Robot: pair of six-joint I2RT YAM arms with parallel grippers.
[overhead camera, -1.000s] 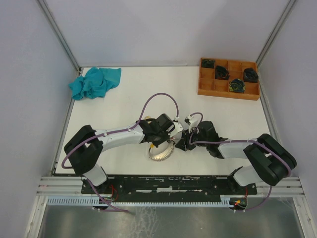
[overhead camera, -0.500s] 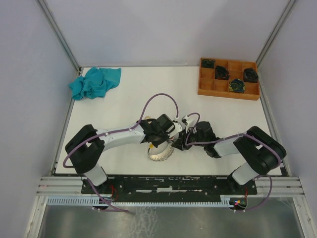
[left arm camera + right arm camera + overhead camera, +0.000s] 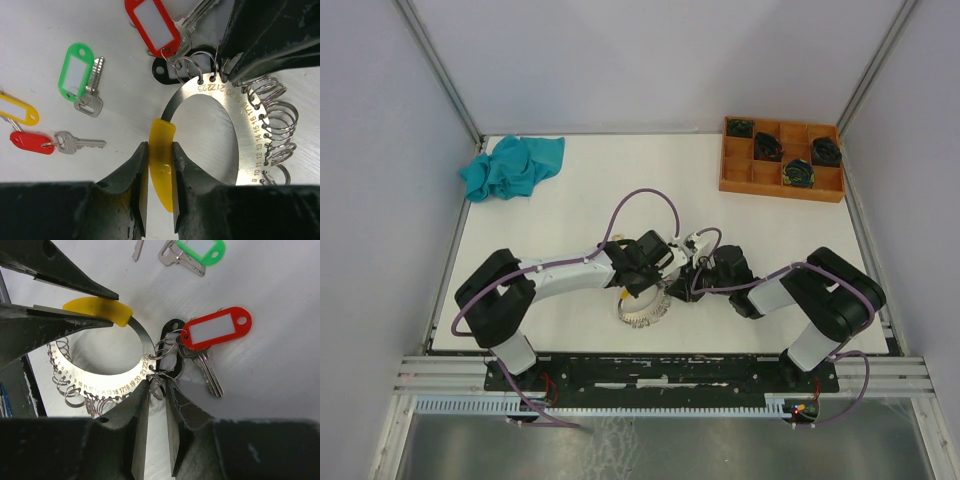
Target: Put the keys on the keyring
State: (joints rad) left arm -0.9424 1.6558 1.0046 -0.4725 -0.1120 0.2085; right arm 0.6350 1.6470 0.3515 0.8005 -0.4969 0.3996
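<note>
The keyring (image 3: 248,135), a flat silvery numbered band edged with small wire loops, has its yellow tag (image 3: 162,165) pinched in the left gripper (image 3: 160,152) and an end loop between the right gripper's (image 3: 157,392) fingers. A large red-tagged key (image 3: 215,330) and a black tag (image 3: 169,334) lie just beyond the right gripper's tips. A green-tagged key (image 3: 80,72), a yellow-tagged key (image 3: 17,107) and a small red-tagged key (image 3: 50,142) lie loose, well to one side of the left gripper.

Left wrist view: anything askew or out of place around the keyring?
Nothing damaged or spilled. The loose keys lie scattered at odd angles beside the keyring, expected since they are not yet on it. Only stray item: a crumpled teal cloth at the table far-left corner, top view.
</note>
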